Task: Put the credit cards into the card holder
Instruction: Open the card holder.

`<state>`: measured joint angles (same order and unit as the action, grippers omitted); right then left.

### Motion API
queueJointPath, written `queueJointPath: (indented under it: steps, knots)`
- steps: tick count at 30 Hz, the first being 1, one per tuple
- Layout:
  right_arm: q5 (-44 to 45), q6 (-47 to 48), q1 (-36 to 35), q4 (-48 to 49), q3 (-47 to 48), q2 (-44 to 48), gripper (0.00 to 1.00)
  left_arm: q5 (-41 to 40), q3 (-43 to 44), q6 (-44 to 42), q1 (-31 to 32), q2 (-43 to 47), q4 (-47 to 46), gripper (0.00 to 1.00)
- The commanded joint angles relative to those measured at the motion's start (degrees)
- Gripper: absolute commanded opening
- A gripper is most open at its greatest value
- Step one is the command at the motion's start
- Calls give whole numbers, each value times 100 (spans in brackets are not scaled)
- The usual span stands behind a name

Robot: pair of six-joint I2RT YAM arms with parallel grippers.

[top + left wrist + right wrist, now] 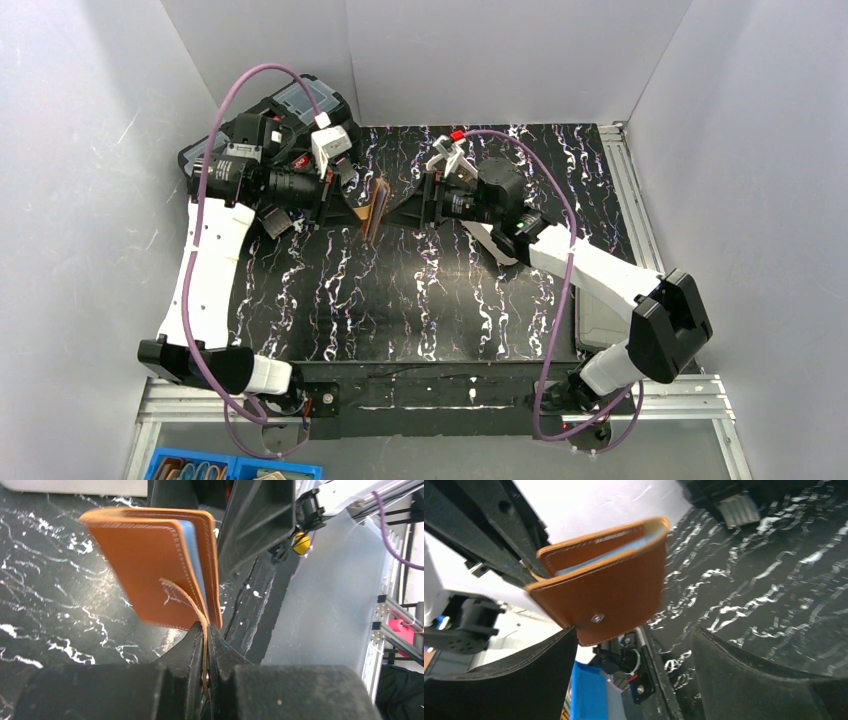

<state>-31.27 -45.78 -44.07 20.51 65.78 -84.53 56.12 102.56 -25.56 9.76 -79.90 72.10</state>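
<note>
The card holder (377, 208), a small brown leather wallet with blue-grey lining, hangs in the air between my two grippers at the back of the table. My left gripper (206, 630) is shut on its snap-tab strap, and the wallet (155, 565) stands partly open beyond the fingertips. My right gripper (634, 630) is open, with the wallet (614, 592) just beyond and above its left finger (539, 670), not between the jaws. In the top view the left gripper (345, 205) and right gripper (415, 210) face each other. No credit card shows clearly in any view.
A big black toolbox (290, 105) stands at the back left behind the left arm. A pale oblong tray (490, 243) lies under the right arm. A grey panel (600, 320) lies at the table's right edge. A blue bin (230, 468) sits below the front rail.
</note>
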Motion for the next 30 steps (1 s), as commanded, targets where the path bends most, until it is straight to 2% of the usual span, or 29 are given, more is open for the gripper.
queueJointPath:
  steps: [1, 4, 6, 13, 18, 23, 30]
  knots:
    - [426, 294, 162, -347, -196, 421, 90, -623, -491, 130, 5, 290, -366, 0]
    - [607, 530, 281, -608, -393, 699, 92, -1385, -828, 200, 65, 352, -609, 0]
    - [697, 686, 317, -749, -473, 853, 92, -1533, -1007, 162, 73, 386, -690, 0]
    - [881, 1078, 321, -1164, -434, 1040, 89, -1201, -1532, 27, 166, 381, -785, 0]
    - [1161, 1221, 326, -1441, -642, 1263, 86, -955, -1848, 253, 698, 190, -1140, 0]
    - [1252, 1145, 457, -1569, -1096, 1508, 84, -561, -1349, 530, 916, -209, -1273, 0]
    - [827, 551, 876, -891, -1825, 1814, 85, -362, -509, 522, 918, -220, -1019, 0]
